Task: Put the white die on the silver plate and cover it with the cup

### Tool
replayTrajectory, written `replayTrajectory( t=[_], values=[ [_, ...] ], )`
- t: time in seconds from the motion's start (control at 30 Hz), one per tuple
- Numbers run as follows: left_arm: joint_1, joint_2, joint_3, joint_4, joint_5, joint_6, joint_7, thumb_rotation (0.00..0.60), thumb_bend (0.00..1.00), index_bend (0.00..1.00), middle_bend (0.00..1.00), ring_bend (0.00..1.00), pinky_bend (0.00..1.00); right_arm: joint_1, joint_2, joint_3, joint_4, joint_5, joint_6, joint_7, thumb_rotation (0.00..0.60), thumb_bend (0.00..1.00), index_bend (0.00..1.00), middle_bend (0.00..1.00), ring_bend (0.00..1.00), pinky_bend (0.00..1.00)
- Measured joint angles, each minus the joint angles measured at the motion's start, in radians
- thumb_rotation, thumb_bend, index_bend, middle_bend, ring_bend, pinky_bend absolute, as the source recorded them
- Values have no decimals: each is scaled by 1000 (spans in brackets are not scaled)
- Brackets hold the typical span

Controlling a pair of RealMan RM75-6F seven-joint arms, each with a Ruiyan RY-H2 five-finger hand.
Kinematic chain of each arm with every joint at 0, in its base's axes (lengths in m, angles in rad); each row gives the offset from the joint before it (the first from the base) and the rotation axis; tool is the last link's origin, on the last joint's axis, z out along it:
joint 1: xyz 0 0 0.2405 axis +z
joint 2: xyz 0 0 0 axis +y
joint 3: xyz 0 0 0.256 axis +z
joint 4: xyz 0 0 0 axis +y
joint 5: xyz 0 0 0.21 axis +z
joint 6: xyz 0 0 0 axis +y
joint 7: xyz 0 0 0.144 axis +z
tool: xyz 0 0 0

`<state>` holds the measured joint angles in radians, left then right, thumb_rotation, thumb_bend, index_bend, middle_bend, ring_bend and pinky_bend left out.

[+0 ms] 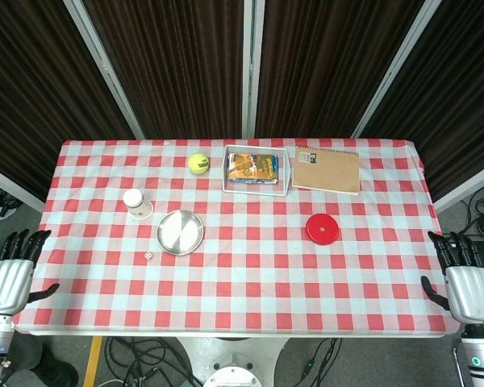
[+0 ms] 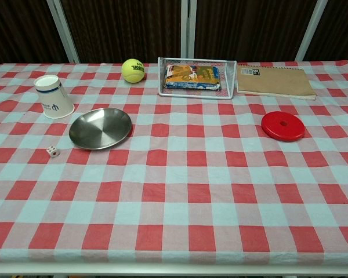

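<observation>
A small white die (image 1: 148, 256) (image 2: 53, 152) lies on the checked cloth just left of and in front of the silver plate (image 1: 180, 232) (image 2: 100, 128). The white paper cup (image 1: 135, 201) (image 2: 53, 97) stands upside down behind and left of the plate. My left hand (image 1: 10, 276) hangs off the table's left edge with its fingers apart and nothing in it. My right hand (image 1: 465, 278) hangs off the right edge, likewise spread and holding nothing. Neither hand shows in the chest view.
A yellow tennis ball (image 1: 198, 164) (image 2: 133, 70), a wire tray (image 1: 281, 192) (image 2: 162, 91) with a snack packet and a brown notebook (image 1: 327, 169) (image 2: 274, 81) line the back. A red disc (image 1: 323, 229) (image 2: 283, 125) lies right of centre.
</observation>
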<state>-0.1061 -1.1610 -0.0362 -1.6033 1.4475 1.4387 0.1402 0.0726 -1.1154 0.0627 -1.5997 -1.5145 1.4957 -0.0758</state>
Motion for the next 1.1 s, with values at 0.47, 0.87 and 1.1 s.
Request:
replayTrajectory(
  t=[0.47, 0.87, 1.1],
  values=[
    [-29, -18, -23, 0, 25, 1, -31, 600, 87, 91, 99, 25, 46, -18, 8, 2, 13, -21, 49, 22, 600, 303, 10, 166, 0, 0],
    [-202, -64, -51, 71, 84, -194, -178, 600, 129, 280, 475, 450, 425, -11, 20, 6, 18, -40, 51, 35, 600, 327, 37, 190, 0, 0],
    [-330, -148, -39, 174, 124, -350, -246, 600, 173, 362, 794, 767, 808, -8, 14, 7, 24, -37, 44, 41, 600, 327, 37, 200, 0, 0]
  ],
)
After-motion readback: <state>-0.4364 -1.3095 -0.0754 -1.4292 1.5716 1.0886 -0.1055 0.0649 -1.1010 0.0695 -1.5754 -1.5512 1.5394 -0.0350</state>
